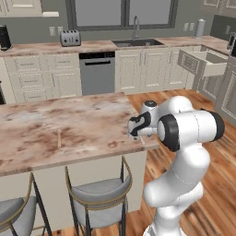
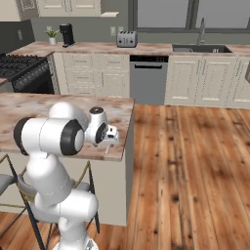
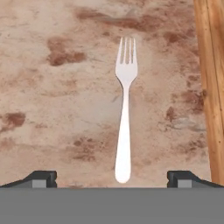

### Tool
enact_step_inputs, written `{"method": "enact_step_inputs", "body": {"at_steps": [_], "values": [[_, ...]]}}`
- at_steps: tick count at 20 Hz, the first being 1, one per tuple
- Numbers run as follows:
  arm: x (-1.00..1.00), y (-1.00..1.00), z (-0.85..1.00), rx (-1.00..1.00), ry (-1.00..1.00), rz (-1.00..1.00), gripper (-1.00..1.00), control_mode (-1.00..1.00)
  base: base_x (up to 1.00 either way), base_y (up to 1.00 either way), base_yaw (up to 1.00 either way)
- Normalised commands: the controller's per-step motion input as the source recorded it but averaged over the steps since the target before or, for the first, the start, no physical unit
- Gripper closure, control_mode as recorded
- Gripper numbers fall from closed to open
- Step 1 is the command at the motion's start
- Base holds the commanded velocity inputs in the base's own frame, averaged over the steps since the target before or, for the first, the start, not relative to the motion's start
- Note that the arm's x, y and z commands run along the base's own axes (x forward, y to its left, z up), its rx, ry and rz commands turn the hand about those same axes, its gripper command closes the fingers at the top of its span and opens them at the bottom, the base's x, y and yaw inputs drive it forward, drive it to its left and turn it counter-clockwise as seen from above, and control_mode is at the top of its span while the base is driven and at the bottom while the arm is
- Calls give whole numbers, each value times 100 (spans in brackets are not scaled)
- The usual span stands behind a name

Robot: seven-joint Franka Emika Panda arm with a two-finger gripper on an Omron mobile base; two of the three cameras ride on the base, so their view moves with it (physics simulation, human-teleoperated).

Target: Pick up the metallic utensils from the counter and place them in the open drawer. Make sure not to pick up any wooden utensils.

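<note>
A slim all-silver fork [image 3: 124, 127] lies flat on the beige marbled counter [image 3: 52, 109], tines pointing away from the hand and handle end close to the fingers. My gripper [image 3: 112, 177] hovers just above it, open, with one dark fingertip [image 3: 43, 178] on each side of the handle and nothing held. From the left base the gripper [image 1: 138, 129] hangs over the island counter's [image 1: 69, 120] right front corner; from the right it [image 2: 110, 135] sits above the fork [image 2: 107, 150]. The pale wooden utensil [image 1: 59, 138] lies further left. The open drawer [image 1: 206, 62] is at the far right.
The counter edge drops to wood floor [image 3: 212, 87] just right of the fork. Two stools [image 1: 99, 193] stand under the island's front. The sink counter [image 1: 92, 46] with a toaster [image 1: 70, 38] runs along the back wall, and a stove [image 2: 22, 68] stands at left.
</note>
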Motion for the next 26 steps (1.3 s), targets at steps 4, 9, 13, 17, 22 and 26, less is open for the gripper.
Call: {"method": "enact_step_inputs", "body": {"at_steps": [4, 9, 13, 17, 22, 26], "values": [[25, -9, -14, 0, 0, 0, -100, -100, 0, 0, 0], [17, -12, -15, 0, 0, 0, -100, -100, 0, 0, 0], [12, -9, -14, 0, 0, 0, -100, -100, 0, 0, 0], [21, 0, -10, 0, 0, 0, -100, -100, 0, 0, 0], [24, 0, -9, 0, 0, 0, -100, -100, 0, 0, 0], [13, 0, -21, 0, 0, 0, -100, -100, 0, 0, 0]]}}
